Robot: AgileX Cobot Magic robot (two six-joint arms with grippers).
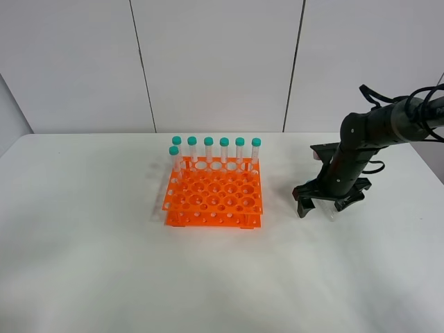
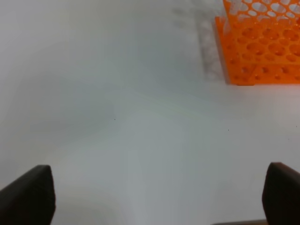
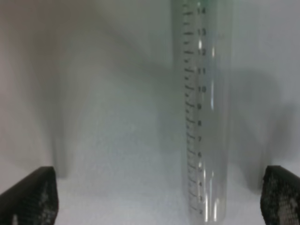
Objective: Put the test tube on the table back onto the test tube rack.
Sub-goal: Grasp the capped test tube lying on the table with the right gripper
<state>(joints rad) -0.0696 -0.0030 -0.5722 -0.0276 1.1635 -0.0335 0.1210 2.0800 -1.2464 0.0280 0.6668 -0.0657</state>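
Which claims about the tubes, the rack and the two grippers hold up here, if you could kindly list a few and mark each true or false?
1. The rack holds seven capped tubes. True.
2. The right gripper is shut on the test tube. False: it is open, and the test tube lies on the table between its fingers.
3. The left gripper is open. True.
4. In the exterior high view, the rack stands to the right of the right gripper. False: it stands to its left.
5. The test tube bears printed graduation marks. True.
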